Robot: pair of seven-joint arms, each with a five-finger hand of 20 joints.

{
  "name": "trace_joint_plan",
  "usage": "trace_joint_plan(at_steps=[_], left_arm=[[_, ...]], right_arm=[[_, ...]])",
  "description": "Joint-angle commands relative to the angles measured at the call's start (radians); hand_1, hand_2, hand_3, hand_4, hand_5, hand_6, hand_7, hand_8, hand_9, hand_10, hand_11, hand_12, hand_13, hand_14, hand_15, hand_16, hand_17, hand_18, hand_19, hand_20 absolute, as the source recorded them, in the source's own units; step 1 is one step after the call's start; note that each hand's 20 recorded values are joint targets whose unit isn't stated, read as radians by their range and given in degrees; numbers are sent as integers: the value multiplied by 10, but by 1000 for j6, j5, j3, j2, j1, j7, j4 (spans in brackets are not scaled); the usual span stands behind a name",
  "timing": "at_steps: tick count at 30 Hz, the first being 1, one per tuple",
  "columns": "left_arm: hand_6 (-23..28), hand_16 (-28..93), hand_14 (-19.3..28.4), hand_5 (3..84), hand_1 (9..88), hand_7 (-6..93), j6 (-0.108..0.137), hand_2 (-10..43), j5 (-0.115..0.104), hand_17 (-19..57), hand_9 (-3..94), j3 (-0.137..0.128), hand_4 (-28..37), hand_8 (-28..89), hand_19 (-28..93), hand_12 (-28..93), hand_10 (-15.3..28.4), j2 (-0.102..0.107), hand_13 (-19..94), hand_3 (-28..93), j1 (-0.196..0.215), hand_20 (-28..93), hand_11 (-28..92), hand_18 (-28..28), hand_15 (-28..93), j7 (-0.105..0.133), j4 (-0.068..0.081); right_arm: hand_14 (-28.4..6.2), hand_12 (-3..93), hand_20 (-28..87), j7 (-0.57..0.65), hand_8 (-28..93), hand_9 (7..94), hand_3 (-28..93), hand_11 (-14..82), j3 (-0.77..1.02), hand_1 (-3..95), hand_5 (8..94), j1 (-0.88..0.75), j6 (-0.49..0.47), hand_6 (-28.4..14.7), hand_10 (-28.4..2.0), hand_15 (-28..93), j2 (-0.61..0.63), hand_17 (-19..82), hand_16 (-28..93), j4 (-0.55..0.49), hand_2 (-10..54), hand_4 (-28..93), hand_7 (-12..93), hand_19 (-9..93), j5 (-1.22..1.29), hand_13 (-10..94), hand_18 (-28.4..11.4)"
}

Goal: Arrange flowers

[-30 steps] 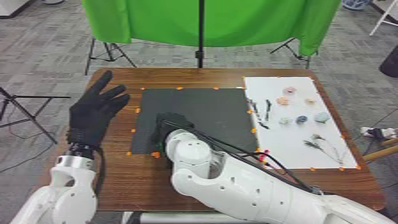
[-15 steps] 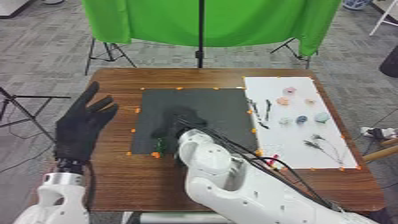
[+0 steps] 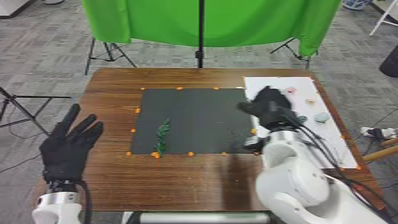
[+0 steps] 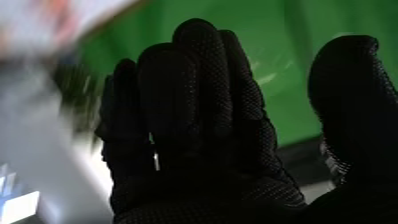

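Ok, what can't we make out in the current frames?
- Head view: part of the white sheet, covered by the right hand and right arm.
- Head view: which kinds the pale blooms are, too small.
- Head view: rest of the left arm, cut off by the bottom edge.
- Right wrist view: reddish patch, blurred.

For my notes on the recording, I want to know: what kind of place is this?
Probably a robotics lab or indoor filming area: a green backdrop hangs on a stand, a light stand's tripod is beside the table, and grey carpet covers the floor.
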Motion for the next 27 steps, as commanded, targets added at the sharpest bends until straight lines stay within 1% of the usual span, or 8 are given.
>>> trace_joint_plan(at_steps=[1,5,7,11,13,17,20,27], left_arm=[[59,-92,284,344,188,78,6,62,34,-80,356,-10,-283,-82,537,115,197,-14,235,816,34,60,220,284,575,-17,-3],[58,-92,284,344,189,79,6,62,45,-79,356,1,-283,-82,537,115,197,-12,235,816,23,62,221,284,577,-13,-5],[58,-92,284,344,190,78,-1,62,56,-79,356,7,-283,-82,537,115,197,-16,236,816,13,63,221,284,577,-28,0],[59,-93,284,344,191,78,5,63,48,-79,357,26,-283,-82,537,114,197,-3,235,816,15,65,222,284,577,-11,-1],[59,-93,284,343,192,78,1,63,52,-79,357,26,-283,-82,537,114,197,-13,236,816,10,66,222,284,578,-22,0],[59,-94,284,343,192,77,0,63,58,-79,356,20,-283,-82,536,114,198,-17,235,816,10,67,221,284,579,-26,0],[59,-94,284,343,194,77,13,63,42,-79,357,29,-283,-82,537,114,197,-4,234,815,5,68,222,284,578,-9,-1],[60,-94,284,343,194,78,6,62,53,-78,356,27,-283,-81,536,113,199,-17,235,817,-2,70,221,284,578,-29,1]], right_arm=[[-146,190,130,126,-114,715,714,434,275,333,679,-303,31,-64,-180,722,149,368,165,2,-55,-248,149,932,-34,679,-250],[-147,189,128,202,-114,709,717,432,331,331,660,-379,-4,-67,-181,726,169,366,163,42,-56,-249,142,932,-104,676,-252],[-149,188,131,201,-112,708,718,430,367,330,657,-421,-25,-69,-182,729,176,365,161,51,-56,-249,137,932,-88,675,-253],[-150,188,141,169,-109,685,725,427,388,325,632,-458,-81,-69,-186,739,206,350,161,78,-62,-248,131,932,-10,658,-256],[-152,186,141,163,-109,674,729,425,396,323,624,-471,-85,-68,-188,742,212,343,159,85,-64,-249,131,932,13,650,-256],[-149,185,137,134,-108,658,741,428,384,326,610,-456,-111,-66,-187,748,210,325,155,102,-76,-251,131,932,48,636,-256],[-148,183,133,142,-109,653,746,431,330,329,611,-402,-113,-65,-186,751,218,321,151,146,-80,-255,134,932,55,631,-255],[-140,179,136,155,-114,677,747,432,254,346,650,-338,-55,-48,-177,750,234,331,144,216,-62,-262,151,932,4,646,-249]])
